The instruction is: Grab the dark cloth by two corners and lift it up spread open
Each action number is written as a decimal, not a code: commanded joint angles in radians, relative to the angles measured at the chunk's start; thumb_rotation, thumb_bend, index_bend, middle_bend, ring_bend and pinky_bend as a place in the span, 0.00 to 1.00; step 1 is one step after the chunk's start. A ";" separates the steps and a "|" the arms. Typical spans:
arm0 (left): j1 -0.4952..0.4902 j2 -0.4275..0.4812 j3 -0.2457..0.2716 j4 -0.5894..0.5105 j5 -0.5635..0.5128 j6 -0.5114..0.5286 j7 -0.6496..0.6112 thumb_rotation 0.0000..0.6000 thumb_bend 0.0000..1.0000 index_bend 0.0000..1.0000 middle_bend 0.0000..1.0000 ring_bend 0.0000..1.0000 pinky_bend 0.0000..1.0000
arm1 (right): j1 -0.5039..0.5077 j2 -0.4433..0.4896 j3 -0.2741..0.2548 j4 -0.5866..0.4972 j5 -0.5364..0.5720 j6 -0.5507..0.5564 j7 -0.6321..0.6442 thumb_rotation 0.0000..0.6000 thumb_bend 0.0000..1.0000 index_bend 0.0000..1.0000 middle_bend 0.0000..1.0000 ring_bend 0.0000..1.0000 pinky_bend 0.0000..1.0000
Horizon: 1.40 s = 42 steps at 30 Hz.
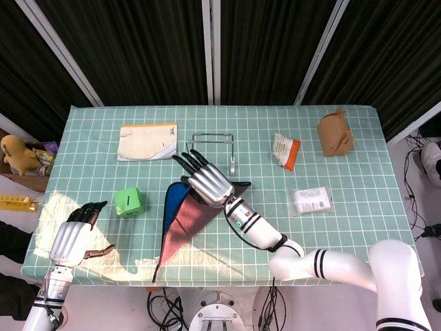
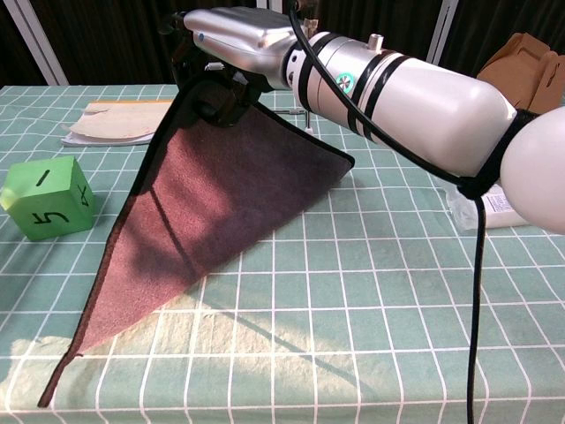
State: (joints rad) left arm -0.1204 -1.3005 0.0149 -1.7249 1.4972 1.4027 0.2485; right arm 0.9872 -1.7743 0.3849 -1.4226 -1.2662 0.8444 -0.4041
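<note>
The dark cloth [image 1: 189, 224] is maroon with a blue underside, and it slopes from one raised corner down to the table's near edge. In the chest view the cloth [image 2: 221, 194] hangs as a tilted triangle, its lowest tip at the front left. My right hand [image 1: 207, 183] grips the raised corner above the table's middle; the chest view shows this hand [image 2: 234, 40] with fingers curled on the cloth's top. My left hand [image 1: 76, 238] hovers at the near left corner of the table, fingers apart, holding nothing, well left of the cloth.
A green cube [image 1: 129, 201] sits between my left hand and the cloth. Along the back lie a white booklet [image 1: 147, 141], a wire frame [image 1: 213, 145], a snack packet [image 1: 284, 150] and a brown paper bag [image 1: 334, 132]. A clear packet [image 1: 310, 200] lies to the right.
</note>
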 commanded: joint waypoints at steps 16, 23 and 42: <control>-0.020 0.011 0.056 -0.053 0.093 -0.039 -0.200 0.79 0.00 0.13 0.20 0.18 0.26 | 0.018 0.031 -0.036 -0.021 0.027 0.060 -0.006 1.00 0.51 0.87 0.04 0.00 0.00; -0.054 -0.028 0.061 -0.072 0.056 -0.126 -0.313 0.42 0.00 0.19 0.28 0.26 0.35 | 0.024 0.032 -0.051 -0.013 0.030 0.068 0.010 1.00 0.51 0.87 0.03 0.00 0.00; -0.044 -0.250 -0.005 -0.076 -0.160 -0.107 -0.001 0.27 0.12 0.36 0.38 0.34 0.45 | 0.034 0.064 -0.063 -0.031 0.046 0.088 0.023 1.00 0.50 0.87 0.01 0.00 0.00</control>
State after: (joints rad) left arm -0.1629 -1.5303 0.0118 -1.8080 1.3540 1.2937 0.2123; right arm 1.0208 -1.7098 0.3222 -1.4545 -1.2207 0.9324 -0.3821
